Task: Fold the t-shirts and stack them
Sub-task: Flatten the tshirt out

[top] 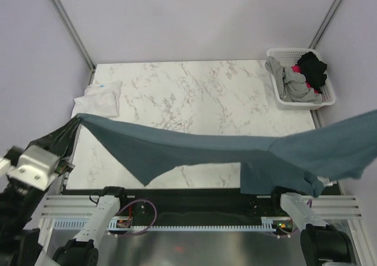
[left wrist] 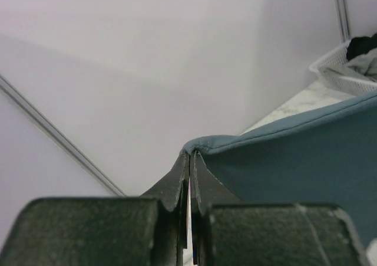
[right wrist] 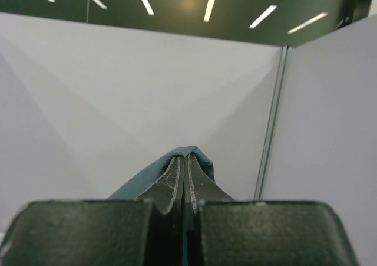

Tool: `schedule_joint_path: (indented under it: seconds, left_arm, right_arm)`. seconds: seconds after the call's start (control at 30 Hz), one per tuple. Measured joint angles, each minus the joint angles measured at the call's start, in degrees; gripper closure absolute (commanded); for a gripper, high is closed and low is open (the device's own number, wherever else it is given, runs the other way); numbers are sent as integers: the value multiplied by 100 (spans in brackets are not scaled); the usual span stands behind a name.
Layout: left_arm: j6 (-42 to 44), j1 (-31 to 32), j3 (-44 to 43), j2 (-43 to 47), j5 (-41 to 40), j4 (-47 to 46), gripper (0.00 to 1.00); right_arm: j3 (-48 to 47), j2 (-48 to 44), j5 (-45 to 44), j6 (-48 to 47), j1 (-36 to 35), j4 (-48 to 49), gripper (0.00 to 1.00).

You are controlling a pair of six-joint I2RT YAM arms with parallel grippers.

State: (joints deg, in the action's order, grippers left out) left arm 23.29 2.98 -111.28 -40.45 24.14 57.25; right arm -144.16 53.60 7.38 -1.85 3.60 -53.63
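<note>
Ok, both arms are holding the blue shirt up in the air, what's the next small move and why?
Probably lower both arms together to spread the slate-blue t-shirt on the table: the left gripper and right gripper each pinch an edge, and it sags in mid-air, unfolded.

The left arm (top: 97, 216) and right arm (top: 297, 210) are showing white links on black joints. Tapered black fingers (left wrist: 175, 186) are bearing pale scuffs. A purple cable (top: 154, 213) is looping nearby.

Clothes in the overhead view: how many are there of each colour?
1 slate-blue shirt, held up
1 white shirt, on the table
1 grey garment, in the basket
1 black garment, in the basket
Total: 4; a pink scrap in the basket may belong to one of them.
</note>
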Motion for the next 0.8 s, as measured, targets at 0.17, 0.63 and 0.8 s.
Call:
schedule_joint_path:
  seconds: [0.17,0.63,0.8]
  left_arm:
    - [2,0,-1080,-175,-26,122,98]
    - [87,0,1325,-282,-461,-87,98]
    - [197,0,2804,-741,-555,-623,98]
  right_arm:
    - [-205,-68,-162,-98,0,284,100]
    - [2822,68,289,195,2,1655,100]
    - [4452,699,592,319,0,2304,100]
